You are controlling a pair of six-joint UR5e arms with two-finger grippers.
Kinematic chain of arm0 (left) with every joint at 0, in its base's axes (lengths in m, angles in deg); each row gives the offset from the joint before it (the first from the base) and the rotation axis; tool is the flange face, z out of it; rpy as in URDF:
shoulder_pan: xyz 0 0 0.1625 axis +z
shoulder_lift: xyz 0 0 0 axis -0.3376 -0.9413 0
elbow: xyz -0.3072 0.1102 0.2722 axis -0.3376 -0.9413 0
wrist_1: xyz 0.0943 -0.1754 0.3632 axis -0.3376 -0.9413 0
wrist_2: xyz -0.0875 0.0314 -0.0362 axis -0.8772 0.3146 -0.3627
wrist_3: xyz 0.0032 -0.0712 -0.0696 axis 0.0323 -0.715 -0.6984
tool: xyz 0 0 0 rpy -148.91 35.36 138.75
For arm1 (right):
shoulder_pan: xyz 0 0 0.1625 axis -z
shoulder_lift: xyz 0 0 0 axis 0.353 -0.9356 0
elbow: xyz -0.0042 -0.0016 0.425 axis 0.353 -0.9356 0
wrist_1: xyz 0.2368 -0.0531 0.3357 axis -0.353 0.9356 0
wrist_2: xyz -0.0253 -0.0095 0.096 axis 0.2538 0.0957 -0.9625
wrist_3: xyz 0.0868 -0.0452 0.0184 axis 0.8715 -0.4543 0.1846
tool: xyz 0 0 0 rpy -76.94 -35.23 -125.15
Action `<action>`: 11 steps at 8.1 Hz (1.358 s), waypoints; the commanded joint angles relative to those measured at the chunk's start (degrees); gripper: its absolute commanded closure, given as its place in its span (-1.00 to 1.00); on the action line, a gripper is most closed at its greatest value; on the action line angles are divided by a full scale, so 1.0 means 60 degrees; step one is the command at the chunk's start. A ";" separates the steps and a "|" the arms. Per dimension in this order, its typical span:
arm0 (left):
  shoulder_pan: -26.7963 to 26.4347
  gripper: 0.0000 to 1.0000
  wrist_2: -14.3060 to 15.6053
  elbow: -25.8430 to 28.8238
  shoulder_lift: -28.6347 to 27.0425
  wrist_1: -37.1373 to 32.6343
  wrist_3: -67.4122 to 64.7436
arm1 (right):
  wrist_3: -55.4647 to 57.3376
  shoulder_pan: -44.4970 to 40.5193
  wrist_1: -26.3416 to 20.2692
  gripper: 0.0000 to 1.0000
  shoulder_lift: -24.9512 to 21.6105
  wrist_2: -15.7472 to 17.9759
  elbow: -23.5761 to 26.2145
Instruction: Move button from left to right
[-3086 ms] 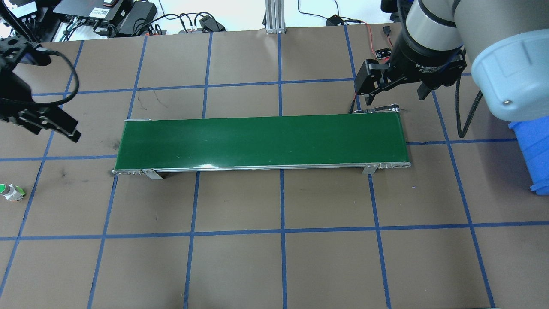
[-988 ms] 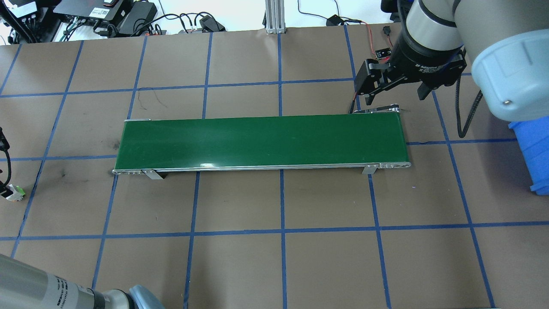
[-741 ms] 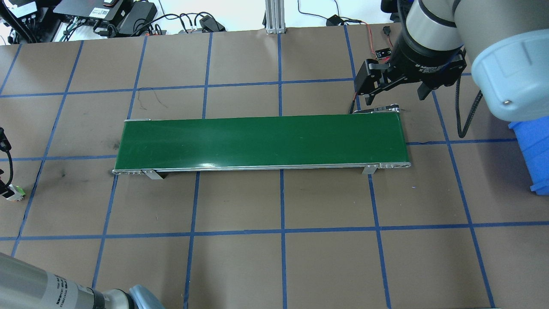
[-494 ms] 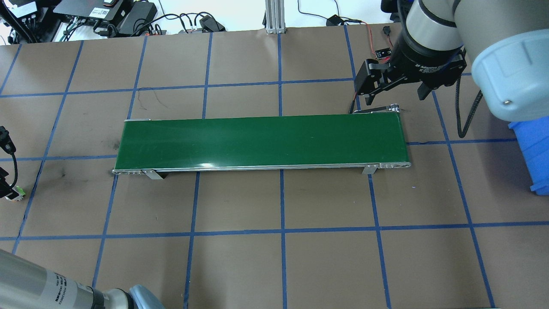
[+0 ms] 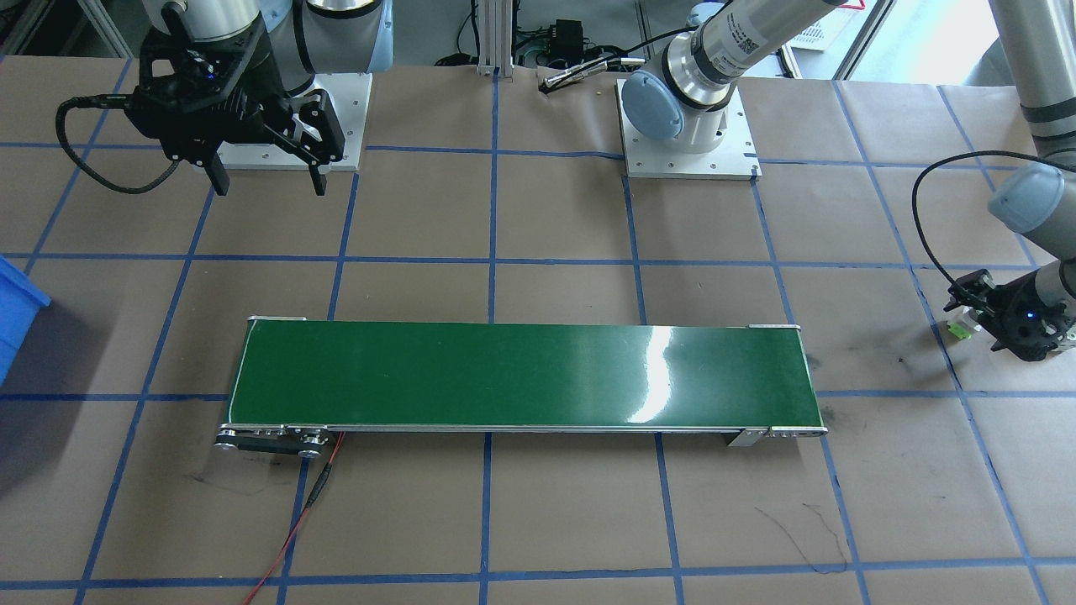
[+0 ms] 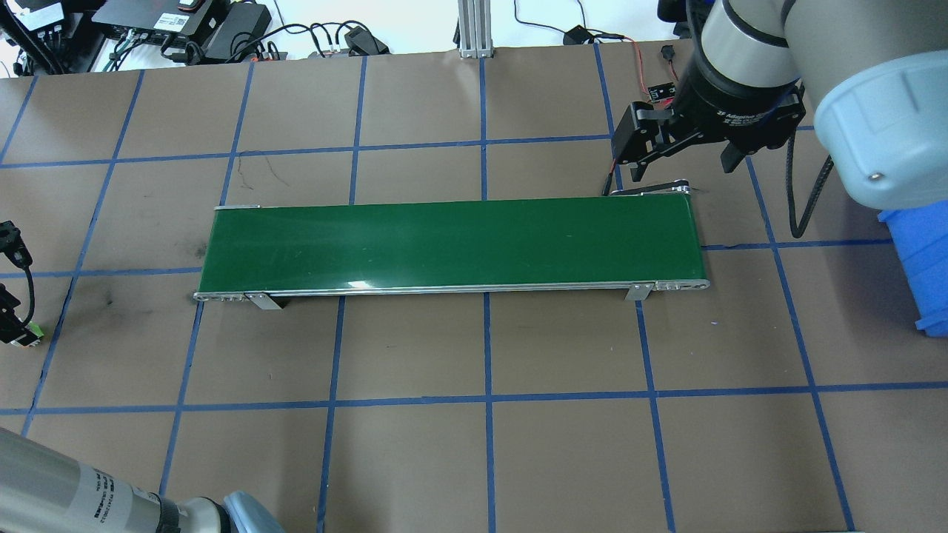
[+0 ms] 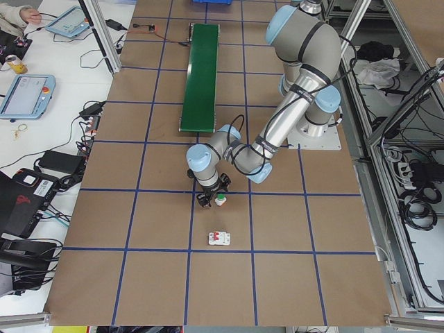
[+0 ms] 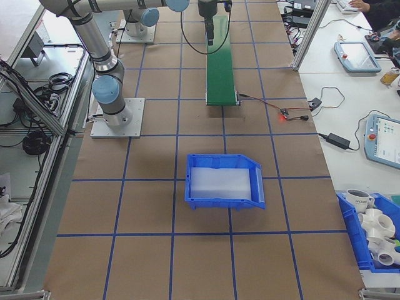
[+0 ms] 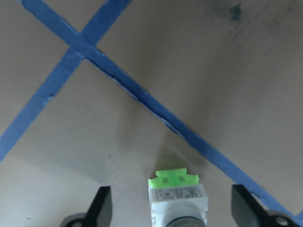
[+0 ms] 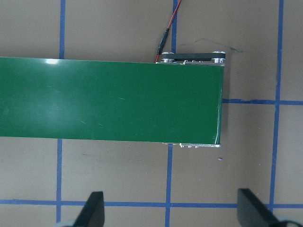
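The button [image 9: 177, 199] lies on its side on the brown paper, light-green base pointing away from the wrist camera. My left gripper [image 9: 173, 210] is low over it and open, with one finger [image 9: 101, 208] on each side and a clear gap to the button on both. The button [image 5: 957, 330] and the left gripper [image 5: 982, 318] sit at the table's left end, as the exterior left view confirms with the button [image 7: 220, 200]. In the overhead view only an edge of the button [image 6: 31, 337] shows. My right gripper [image 6: 685, 159] hangs open and empty over the far right end of the green conveyor belt [image 6: 452, 244].
A grey-white boxy part with red switches [image 7: 220, 238] lies just beyond the button toward the table's end. A blue bin [image 8: 225, 181] stands on the table's right end. A red wire [image 5: 294, 525] runs from the conveyor's right end.
My left arm has swung from the back left down to the button at the table's left edge and settled with its fingers around it. The right arm has not moved.
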 commanded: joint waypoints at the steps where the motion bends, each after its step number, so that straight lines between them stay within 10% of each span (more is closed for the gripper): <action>1: 0.0004 0.65 0.0011 -0.0023 -0.0006 0.0001 0.0002 | 0.0000 0.0000 0.0000 -1.00 0.0000 -0.0002 0.0000; 2: 0.0004 0.98 0.0011 -0.0023 -0.0006 0.0001 0.0017 | 0.0000 0.0000 0.0000 -1.00 0.0000 -0.0002 0.0000; 7: -0.0185 1.00 0.0128 -0.0067 0.1015 -0.0348 -0.0376 | 0.0000 0.0000 0.0000 -1.00 0.0000 0.0012 0.0000; 11: -0.2085 1.00 -0.0439 0.0021 0.3490 -0.3453 -0.3870 | 0.0000 0.0000 0.0000 -1.00 0.0000 0.0012 0.0000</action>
